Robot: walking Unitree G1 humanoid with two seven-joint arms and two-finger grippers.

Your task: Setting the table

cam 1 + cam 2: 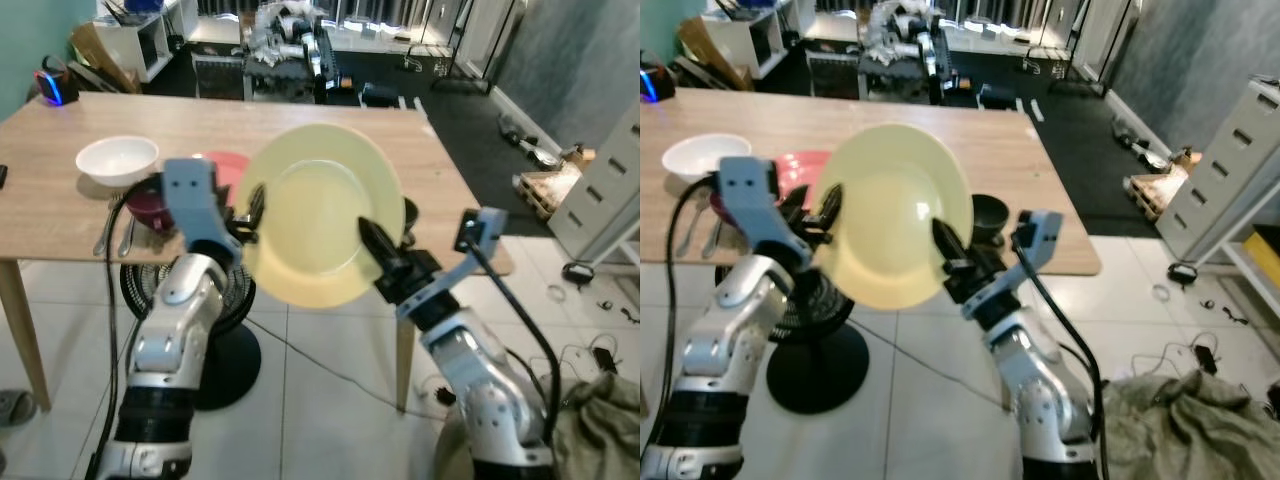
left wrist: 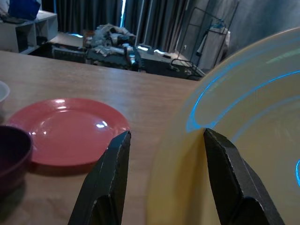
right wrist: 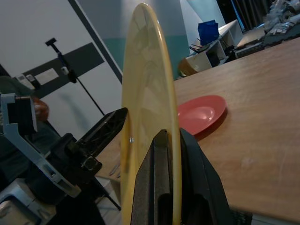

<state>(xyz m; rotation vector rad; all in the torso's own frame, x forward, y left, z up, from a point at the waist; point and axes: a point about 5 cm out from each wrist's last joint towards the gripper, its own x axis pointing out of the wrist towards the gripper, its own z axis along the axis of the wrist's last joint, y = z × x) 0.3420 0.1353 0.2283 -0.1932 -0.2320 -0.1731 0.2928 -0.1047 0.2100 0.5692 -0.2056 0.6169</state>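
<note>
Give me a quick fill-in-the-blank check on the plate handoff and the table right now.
The right gripper is pinching the rim of the ____ plate.
The left gripper has its fingers ____ beside that plate's edge.
Flat on the table lies a ____ plate.
The bowl near the table's left end is ____.

Missing words: yellow; open; red; white

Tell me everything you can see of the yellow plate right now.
The yellow plate is round, pale yellow and glossy, plastic or glazed by its look, with a shallow well and broad rim. It is held up on edge, tilted, its face toward the camera, over the near edge of the wooden table. The right gripper pinches its rim between both fingers; the left gripper straddles the opposite rim, open. Nothing lies on it.
</note>
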